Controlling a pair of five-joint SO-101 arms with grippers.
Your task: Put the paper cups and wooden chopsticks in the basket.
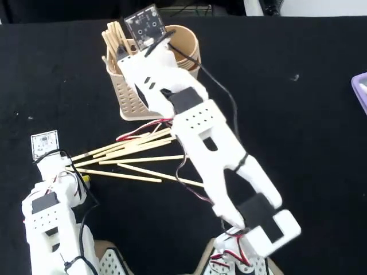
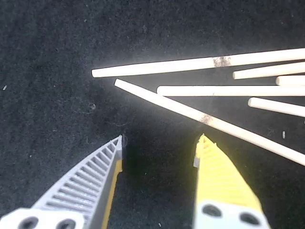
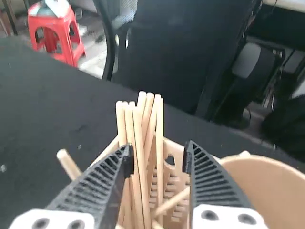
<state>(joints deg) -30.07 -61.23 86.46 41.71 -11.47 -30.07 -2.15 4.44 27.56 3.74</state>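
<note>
**tinker_a:** Where's everything at? Looks like the basket [image 1: 133, 102] already has a stack of paper cups [image 1: 189, 41] and a bunch of upright chopsticks [image 3: 143, 124] in it.

**bench_b:** Yep. Right pincer [image 3: 157, 160] sits over that bunch, jaws apart around it. Hard to say if either jaw actually presses on the sticks, but I'd call it slack. Left pincer [image 2: 160, 139] is spread wide and empty, just short of the loose chopsticks [image 2: 190, 112] lying on the worktop [image 1: 298, 143].

**tinker_a:** Tips for the pickup?

**bench_b:** I'd go for the nearest slanted stick, straddle it a bit in from its end, and close across it, not along. One at a time, so the fan doesn't scatter.
</note>
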